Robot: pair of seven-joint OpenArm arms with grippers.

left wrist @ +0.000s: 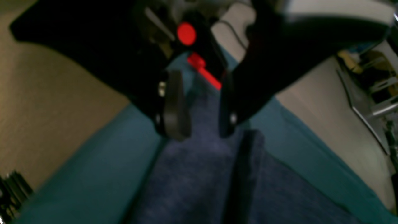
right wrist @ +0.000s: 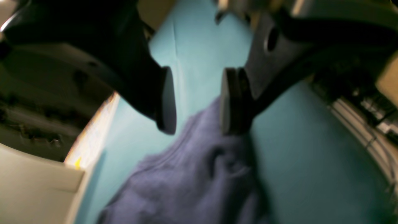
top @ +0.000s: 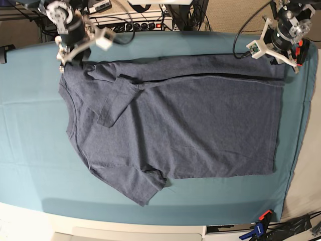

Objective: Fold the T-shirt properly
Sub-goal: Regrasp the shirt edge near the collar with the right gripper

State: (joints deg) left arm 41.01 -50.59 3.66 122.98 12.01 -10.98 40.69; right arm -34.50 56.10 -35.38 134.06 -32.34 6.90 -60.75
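Base view shows the large heathered slate-blue cotton T-shirt (top: 175,120) spread flat on the teal cloth-covered table (top: 30,150), collar toward that view's left, hem toward its right, with the far long edge folded over into a narrow band and one sleeve lying across the chest. The right gripper (top: 70,54) hangs over the far shoulder corner by the collar; the left gripper (top: 281,55) hangs over the far hem corner, a red-handled clamp (top: 300,51) just behind it at the table's edge.

Right wrist view: the jaws stand parted with teal cloth visible between the pads (right wrist: 166,99), and the rumpled shirt edge lies just below the tips, gripped by neither.

Left wrist view: the black fingers (left wrist: 174,105) are likewise apart, the shirt's folded band running beneath and between them, not pinched.
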